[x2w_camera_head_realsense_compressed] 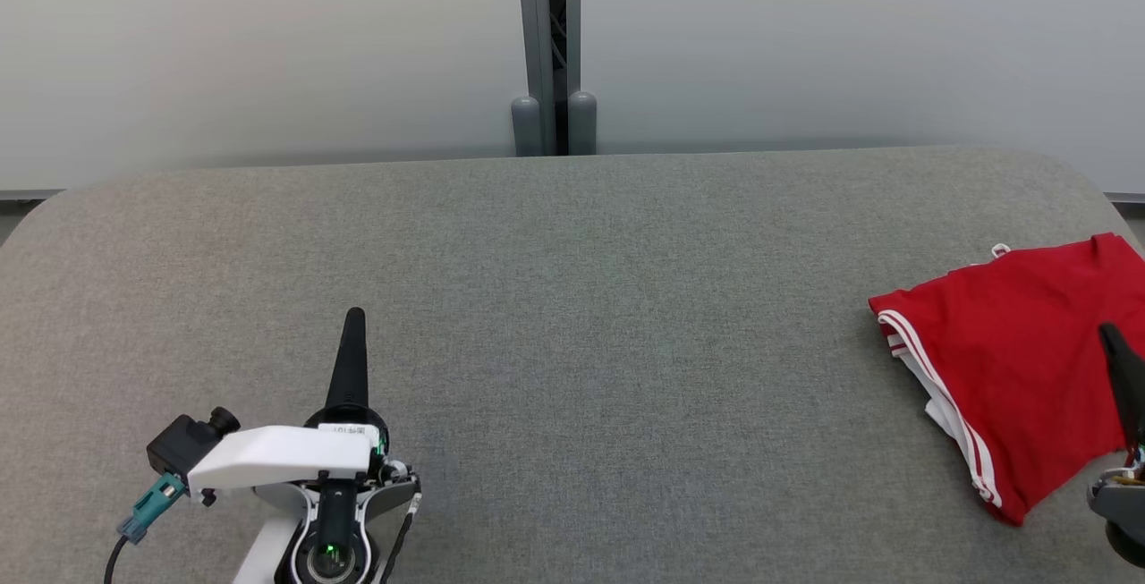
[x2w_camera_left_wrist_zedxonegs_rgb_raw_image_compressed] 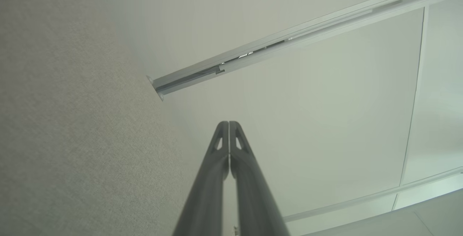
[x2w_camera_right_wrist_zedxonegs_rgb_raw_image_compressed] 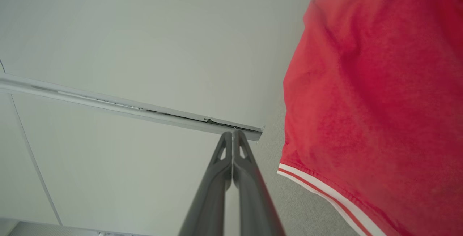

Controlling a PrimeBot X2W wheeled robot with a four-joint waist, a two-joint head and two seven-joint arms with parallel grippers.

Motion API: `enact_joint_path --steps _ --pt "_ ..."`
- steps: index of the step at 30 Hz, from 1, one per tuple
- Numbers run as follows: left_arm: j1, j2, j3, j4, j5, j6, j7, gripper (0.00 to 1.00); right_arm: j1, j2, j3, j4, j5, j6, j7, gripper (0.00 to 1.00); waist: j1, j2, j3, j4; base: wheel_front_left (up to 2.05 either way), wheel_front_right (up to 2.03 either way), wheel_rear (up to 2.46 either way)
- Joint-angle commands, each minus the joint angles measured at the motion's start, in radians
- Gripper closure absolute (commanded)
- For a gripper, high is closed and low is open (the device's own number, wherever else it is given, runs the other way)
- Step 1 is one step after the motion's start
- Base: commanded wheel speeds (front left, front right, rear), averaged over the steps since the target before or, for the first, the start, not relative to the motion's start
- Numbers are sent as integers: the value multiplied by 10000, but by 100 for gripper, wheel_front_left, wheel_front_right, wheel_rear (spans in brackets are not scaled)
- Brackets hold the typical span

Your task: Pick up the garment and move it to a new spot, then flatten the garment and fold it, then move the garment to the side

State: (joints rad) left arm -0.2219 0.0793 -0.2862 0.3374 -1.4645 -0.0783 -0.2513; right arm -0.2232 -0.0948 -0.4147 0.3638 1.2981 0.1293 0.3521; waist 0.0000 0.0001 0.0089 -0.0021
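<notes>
The garment [x2w_camera_head_realsense_compressed: 1011,351] is red with white stripes along its hem. It lies folded at the right end of the grey table [x2w_camera_head_realsense_compressed: 572,298], and reaches the frame's right edge. My right gripper [x2w_camera_head_realsense_compressed: 1109,332] stands over the garment's right part, shut, with nothing between its fingers. In the right wrist view the right gripper [x2w_camera_right_wrist_zedxonegs_rgb_raw_image_compressed: 232,133] has its tips together, and the garment [x2w_camera_right_wrist_zedxonegs_rgb_raw_image_compressed: 376,102] lies beside them. My left gripper [x2w_camera_head_realsense_compressed: 355,316] is at the lower left over bare table, far from the garment, shut and empty. The left wrist view shows the left gripper [x2w_camera_left_wrist_zedxonegs_rgb_raw_image_compressed: 228,124] with fingers pressed together.
Pale wall panels stand behind the table, with a grey post [x2w_camera_head_realsense_compressed: 553,47] between them at the middle. The table's far corners are rounded. A wide stretch of grey cloth surface lies between my two arms.
</notes>
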Motion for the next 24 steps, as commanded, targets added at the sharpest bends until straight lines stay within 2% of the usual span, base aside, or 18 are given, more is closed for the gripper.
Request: enact_joint_path --steps 1,24 --pt "-287 10 3 25 -237 -86 -34 100 -261 -112 -101 16 254 22 106 100 0 -1 0 2 0 0 0" --pt "-636 -189 -89 438 -1792 -425 -71 100 -669 -237 -500 683 1857 24 638 100 0 -1 2 16 0 0 0"
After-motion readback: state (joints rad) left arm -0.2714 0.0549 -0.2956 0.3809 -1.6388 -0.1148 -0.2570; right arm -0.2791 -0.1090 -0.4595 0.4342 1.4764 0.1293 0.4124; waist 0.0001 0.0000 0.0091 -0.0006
